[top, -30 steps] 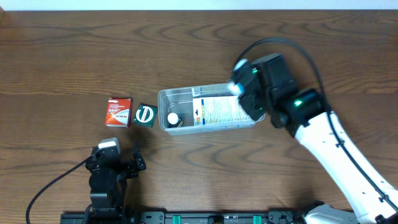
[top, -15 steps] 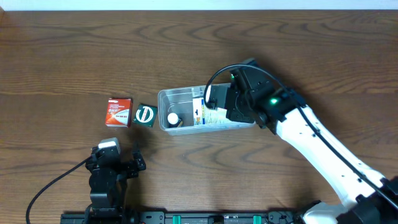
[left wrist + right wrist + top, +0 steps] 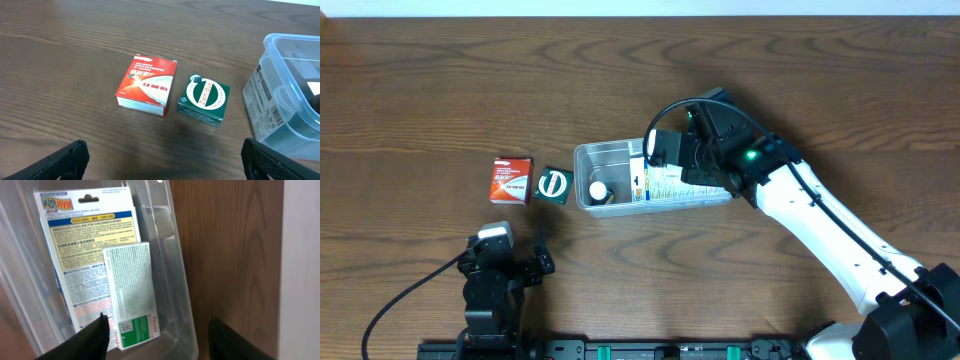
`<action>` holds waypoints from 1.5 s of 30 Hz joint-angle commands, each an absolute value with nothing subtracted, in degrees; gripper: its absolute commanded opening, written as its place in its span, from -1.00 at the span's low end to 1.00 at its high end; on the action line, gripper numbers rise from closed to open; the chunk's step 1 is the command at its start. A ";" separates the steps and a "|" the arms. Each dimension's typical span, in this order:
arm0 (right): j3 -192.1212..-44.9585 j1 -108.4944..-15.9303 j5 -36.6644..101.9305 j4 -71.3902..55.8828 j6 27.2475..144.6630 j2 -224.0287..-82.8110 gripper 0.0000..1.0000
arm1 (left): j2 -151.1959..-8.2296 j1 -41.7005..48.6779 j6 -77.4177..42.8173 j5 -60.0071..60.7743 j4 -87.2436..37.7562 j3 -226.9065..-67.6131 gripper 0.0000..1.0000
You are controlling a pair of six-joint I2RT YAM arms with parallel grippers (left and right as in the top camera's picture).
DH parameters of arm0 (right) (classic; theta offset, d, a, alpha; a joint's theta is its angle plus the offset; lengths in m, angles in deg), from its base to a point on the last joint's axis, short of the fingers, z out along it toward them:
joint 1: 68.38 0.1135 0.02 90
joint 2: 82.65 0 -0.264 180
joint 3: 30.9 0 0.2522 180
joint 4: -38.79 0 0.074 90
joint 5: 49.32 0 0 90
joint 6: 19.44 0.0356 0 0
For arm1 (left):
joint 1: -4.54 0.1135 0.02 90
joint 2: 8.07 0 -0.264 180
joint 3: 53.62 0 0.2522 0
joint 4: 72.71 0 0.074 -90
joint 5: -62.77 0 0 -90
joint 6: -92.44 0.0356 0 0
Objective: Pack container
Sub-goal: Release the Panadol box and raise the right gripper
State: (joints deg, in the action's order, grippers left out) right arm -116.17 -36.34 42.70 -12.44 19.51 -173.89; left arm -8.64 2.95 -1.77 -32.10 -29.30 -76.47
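The clear plastic container [image 3: 610, 152] lies at the table's middle. It holds a large flat printed pack [image 3: 82, 255], a white-and-green box [image 3: 130, 290] lying on that pack, and a small white round item [image 3: 598, 189] at its left end. My right gripper [image 3: 665, 160] hovers over the container's middle. In the right wrist view it [image 3: 160, 340] is open and empty above the container's wall [image 3: 175, 280]. My left gripper [image 3: 505, 265] is open and empty near the front edge; its fingers [image 3: 170, 165] are short of the red box [image 3: 146, 85] and green box [image 3: 203, 100].
The red box [image 3: 510, 180] and the green box [image 3: 553, 185] sit side by side on the wood, just left of the container, whose rim [image 3: 295, 45] shows at the right of the left wrist view. The dark wooden table [image 3: 440, 80] stretches all round.
My right gripper has moved left from the container's right end to over its middle. The left arm and the two boxes on the table have not moved.
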 commanded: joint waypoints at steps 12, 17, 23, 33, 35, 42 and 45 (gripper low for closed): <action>-116.30 -40.10 45.56 -13.23 69.13 -174.63 0.03 | -8.30 3.24 -1.25 -32.18 -29.26 -76.07 0.96; -116.15 -45.52 44.91 -14.28 76.71 -177.58 -0.02 | -8.30 3.24 -1.25 -32.18 -29.26 -76.07 0.96; -116.15 -47.60 42.35 -17.73 81.78 -182.92 -0.23 | -8.30 3.24 -1.25 -32.18 -29.26 -76.07 0.96; -116.15 -49.07 46.92 -25.62 88.84 -184.01 -0.27 | -8.30 3.24 -1.25 -32.18 -29.26 -76.07 0.96; -116.15 -49.63 46.89 -26.23 88.99 -183.96 -0.28 | -8.30 3.24 -1.25 -32.18 -29.26 -76.07 0.96; -116.15 -53.76 46.89 -28.57 90.76 -183.96 -0.57 | -8.30 3.24 -1.25 -32.18 -29.26 -76.07 0.96; -116.15 -55.21 46.87 -29.45 90.74 -183.96 -0.60 | -8.30 3.24 -1.22 -32.18 -29.26 -76.07 0.96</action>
